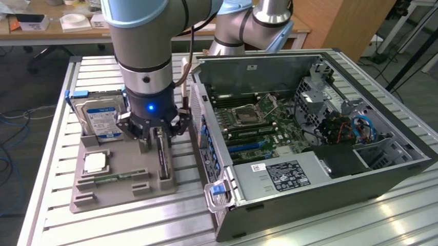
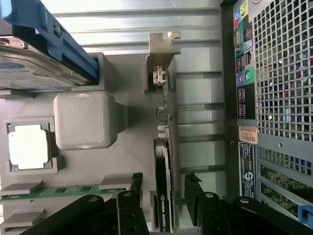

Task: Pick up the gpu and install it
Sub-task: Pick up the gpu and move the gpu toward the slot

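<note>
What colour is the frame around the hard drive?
Bright blue. The plastic frame around the boxy silver hard drive shows best in the wrist view.

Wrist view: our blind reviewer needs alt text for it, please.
The open pincer straddles the gpu, which stands on edge in a gray holder tray. A computer case stands beside the tray.

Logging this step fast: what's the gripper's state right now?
Gripper: open, one finger on each side of the gpu standing on edge, holding nothing.
</note>
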Robot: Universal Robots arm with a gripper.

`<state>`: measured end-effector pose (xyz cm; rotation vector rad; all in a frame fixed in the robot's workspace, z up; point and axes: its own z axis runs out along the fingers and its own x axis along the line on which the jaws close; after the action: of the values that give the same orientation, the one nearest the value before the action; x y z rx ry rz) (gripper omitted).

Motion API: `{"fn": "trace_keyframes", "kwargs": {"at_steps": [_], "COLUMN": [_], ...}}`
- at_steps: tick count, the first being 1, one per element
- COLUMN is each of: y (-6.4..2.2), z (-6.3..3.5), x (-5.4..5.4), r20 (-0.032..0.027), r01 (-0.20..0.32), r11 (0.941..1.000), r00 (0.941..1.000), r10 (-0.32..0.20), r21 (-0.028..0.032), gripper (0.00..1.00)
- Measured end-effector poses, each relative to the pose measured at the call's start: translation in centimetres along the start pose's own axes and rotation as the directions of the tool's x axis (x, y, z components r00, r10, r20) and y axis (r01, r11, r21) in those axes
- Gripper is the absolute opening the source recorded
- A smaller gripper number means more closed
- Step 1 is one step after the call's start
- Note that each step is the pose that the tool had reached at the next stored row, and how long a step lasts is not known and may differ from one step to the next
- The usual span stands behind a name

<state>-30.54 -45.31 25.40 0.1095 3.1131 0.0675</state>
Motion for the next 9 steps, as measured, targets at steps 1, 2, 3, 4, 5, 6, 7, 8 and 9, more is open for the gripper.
{"fn": "trace_keyframes", "kwargs": {"at_steps": [1,2,3,4,5,6,7,8,9], "y": [-0.01,-0.02,-0.02,-0.03,-0.03,-0.04,-0.04,-0.05,-0.05], "z": [0.10,0.20,0.30,0.41,0.51,0.62,0.73,0.83,0.93], "x": [0.00,0.01,0.00,0.01,0.01,0.01,0.01,0.02,0.02], "r20": [0.0000,0.0001,0.0001,0.0001,0.0000,0.0000,0.0000,0.0000,0.0001], "r01": [0.000,0.000,0.000,0.000,0.000,0.000,0.000,0.000,0.000], "r11": [1.0000,1.0000,1.0000,1.0000,1.0000,1.0000,1.0000,1.0000,1.0000], "r00": [1.0000,1.0000,1.0000,1.0000,1.0000,1.0000,1.0000,1.0000,1.0000], "r10": [0.000,0.000,0.000,0.000,0.000,0.000,0.000,0.000,0.000], "r21": [0.0000,-0.0001,0.0000,0.0000,0.0000,0.0000,0.0000,0.0000,-0.0001], "gripper": [0.47,0.47,0.47,0.47,0.47,0.47,0.47,0.47,0.47]}}
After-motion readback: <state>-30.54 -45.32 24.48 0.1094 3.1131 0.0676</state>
